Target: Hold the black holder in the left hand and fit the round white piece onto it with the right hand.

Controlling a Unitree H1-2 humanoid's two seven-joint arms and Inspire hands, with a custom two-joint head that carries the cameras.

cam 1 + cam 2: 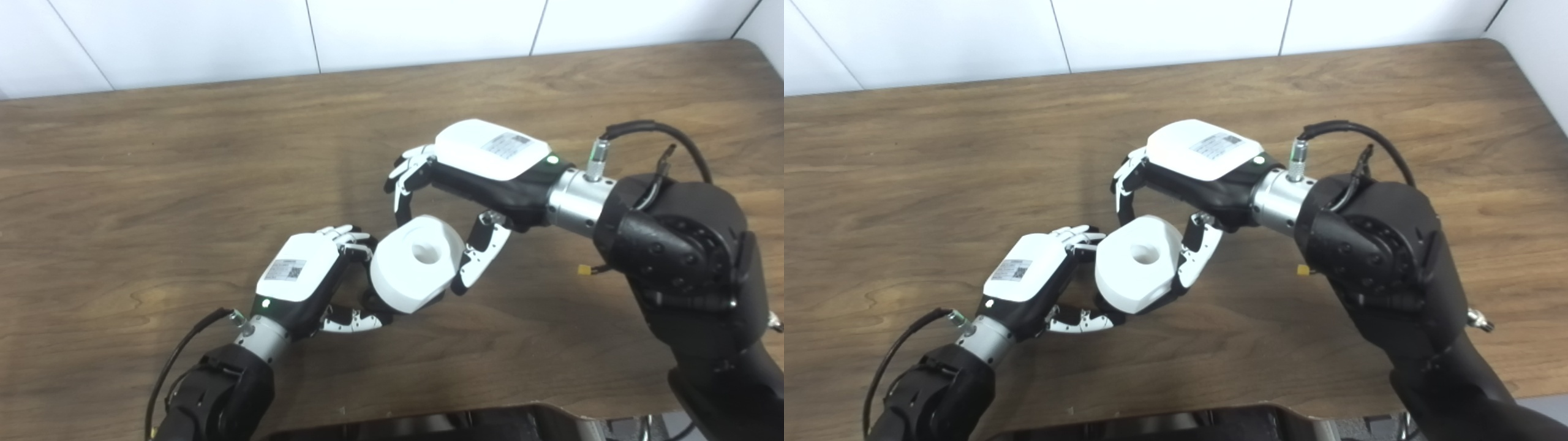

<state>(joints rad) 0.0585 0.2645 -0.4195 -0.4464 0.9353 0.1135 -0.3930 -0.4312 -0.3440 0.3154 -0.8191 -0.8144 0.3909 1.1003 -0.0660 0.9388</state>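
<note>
The round white piece (416, 263), a thick roll with a hole in its middle, is held tilted just above the table between my two hands. My right hand (484, 159) reaches in from the right and is shut on it, its fingers (404, 184) arched over the upper left edge and its thumb against the right side. My left hand (300, 272) is curled under and behind the piece. Only a dark edge of the black holder (371, 299) shows beneath the white piece; the rest is hidden by the piece and my left hand's fingers.
The wooden table (153, 171) spreads wide to the left and behind the hands. A white wall (245, 37) stands along its far edge. The table's far right corner (756, 49) is rounded. A dark part of my body (429, 422) shows at the bottom edge.
</note>
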